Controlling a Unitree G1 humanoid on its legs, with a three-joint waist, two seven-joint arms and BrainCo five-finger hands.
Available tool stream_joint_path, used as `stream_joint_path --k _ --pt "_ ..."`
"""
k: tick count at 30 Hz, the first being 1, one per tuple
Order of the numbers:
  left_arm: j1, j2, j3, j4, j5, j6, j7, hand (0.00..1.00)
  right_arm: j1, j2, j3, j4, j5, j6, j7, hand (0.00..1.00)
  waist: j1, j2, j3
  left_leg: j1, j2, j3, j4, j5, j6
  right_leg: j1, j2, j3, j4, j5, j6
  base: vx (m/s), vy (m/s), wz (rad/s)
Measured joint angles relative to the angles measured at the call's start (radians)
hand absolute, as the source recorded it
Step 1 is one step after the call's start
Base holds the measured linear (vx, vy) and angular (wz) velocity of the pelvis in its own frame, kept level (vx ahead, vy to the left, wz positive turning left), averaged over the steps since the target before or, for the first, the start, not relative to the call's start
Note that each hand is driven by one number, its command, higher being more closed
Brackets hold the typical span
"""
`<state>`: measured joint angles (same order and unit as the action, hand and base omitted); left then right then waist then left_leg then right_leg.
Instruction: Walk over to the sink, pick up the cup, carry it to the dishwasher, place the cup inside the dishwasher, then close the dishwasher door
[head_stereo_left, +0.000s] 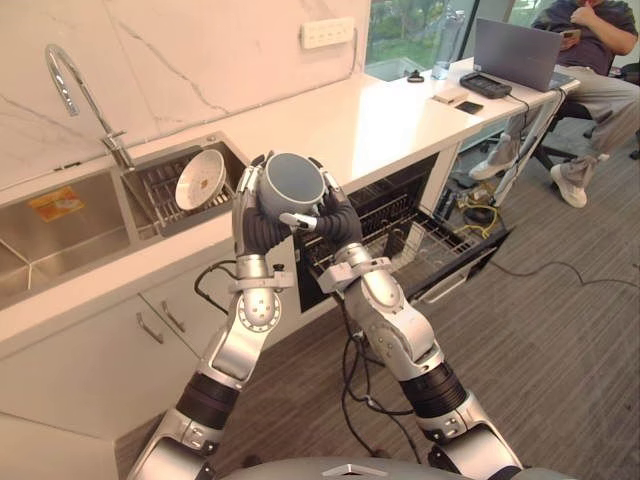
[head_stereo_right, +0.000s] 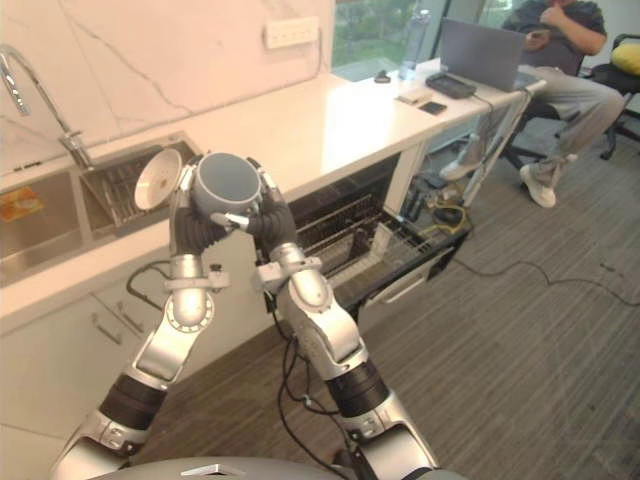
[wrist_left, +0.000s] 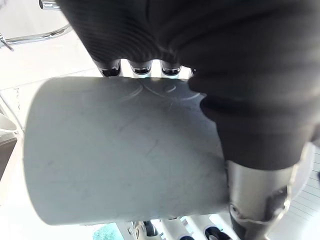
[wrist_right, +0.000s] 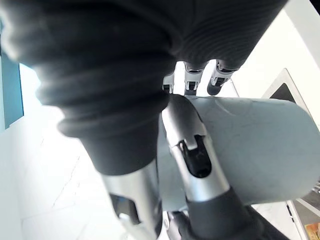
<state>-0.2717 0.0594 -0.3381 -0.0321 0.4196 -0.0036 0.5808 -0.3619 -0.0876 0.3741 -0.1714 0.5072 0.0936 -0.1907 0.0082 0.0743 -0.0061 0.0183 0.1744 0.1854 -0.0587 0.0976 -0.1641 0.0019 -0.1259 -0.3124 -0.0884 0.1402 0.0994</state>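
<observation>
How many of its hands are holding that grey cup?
2. The left hand curls round the cup on the side toward the sink. The right hand curls round it on the side toward the open dishwasher.

Right hand (wrist_right: 196, 155) seen from very close. Its dark ribbed cover spans the upper part of the view. The silver thumb lies across the near wall of the cup (wrist_right: 260, 145) and presses against it. The fingers (wrist_right: 193, 75) reach over the cup's far side, dark tips on its surface. The cup is pale grey and matt, held roughly upright in the grasp. Behind it is a white surface (wrist_right: 60, 190) with faint veins. A teal strip (wrist_right: 10, 85) sits at one edge. Small orange patch (wrist_right: 312, 231) in a corner; identity unclear.
</observation>
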Motion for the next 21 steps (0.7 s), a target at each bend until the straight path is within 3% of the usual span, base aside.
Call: stream_joint_path --k 14,21 --pt "0.0 0.0 -0.036 0.0 0.047 0.001 -0.024 1.0 0.0 0.0 -0.01 0.0 0.015 0.003 -0.007 0.0 -0.002 -0.006 0.0 0.001 -0.001 0.002 -0.014 0.004 0.0 -0.005 0.0 0.0 0.0 0.0 0.0 0.0 0.0 0.0" --pt "0.0 0.006 -0.042 0.002 0.075 0.002 -0.043 1.0 0.0 -0.003 -0.023 0.0 0.015 0.047 0.016 0.0 -0.003 -0.012 0.0 0.002 -0.001 0.002 -0.014 0.004 0.0 -0.005 0.0 0.0 0.0 0.0 0.0 0.0 0.0 0.0"
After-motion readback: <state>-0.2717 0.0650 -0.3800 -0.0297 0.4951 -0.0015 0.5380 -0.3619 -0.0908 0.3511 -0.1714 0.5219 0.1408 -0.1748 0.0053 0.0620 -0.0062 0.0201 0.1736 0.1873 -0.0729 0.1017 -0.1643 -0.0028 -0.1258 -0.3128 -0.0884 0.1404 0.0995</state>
